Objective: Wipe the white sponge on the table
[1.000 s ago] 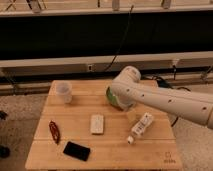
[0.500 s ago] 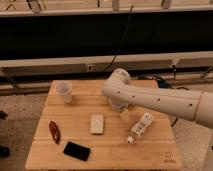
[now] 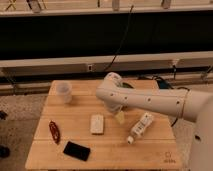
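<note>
The white sponge (image 3: 97,124) lies flat near the middle of the desk (image 3: 75,116). The white arm (image 3: 150,100) reaches in from the right of the frame and bends down, so the claw (image 3: 119,115) hangs just right of the sponge; whether it is open or closed cannot be told. A white bottle (image 3: 141,126) lies further right. A clear cup (image 3: 64,91) stands at the desk's upper left, with a red object (image 3: 54,131) and a black rectangle (image 3: 76,150) at lower left.

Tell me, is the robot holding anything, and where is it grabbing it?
Nothing seems held. The gripper hangs beside the white sponge, which lies flat on the table, apart from it.
</note>
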### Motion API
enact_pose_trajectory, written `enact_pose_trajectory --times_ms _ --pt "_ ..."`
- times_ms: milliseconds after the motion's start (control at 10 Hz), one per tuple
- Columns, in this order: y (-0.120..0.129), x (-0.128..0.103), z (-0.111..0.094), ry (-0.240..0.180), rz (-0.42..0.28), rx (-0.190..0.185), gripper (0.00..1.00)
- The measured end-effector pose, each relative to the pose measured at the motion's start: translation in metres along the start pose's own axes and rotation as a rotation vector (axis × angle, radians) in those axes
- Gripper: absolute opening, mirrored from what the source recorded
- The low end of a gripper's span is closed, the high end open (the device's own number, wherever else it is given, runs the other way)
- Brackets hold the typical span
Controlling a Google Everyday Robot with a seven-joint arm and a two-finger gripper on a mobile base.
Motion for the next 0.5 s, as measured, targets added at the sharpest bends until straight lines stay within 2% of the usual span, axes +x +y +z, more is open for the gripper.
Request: enact_pose_trajectory --times_ms 500 --pt "-0.013 -0.018 0.019 -0.017 -0.107 -0.016 0.8"
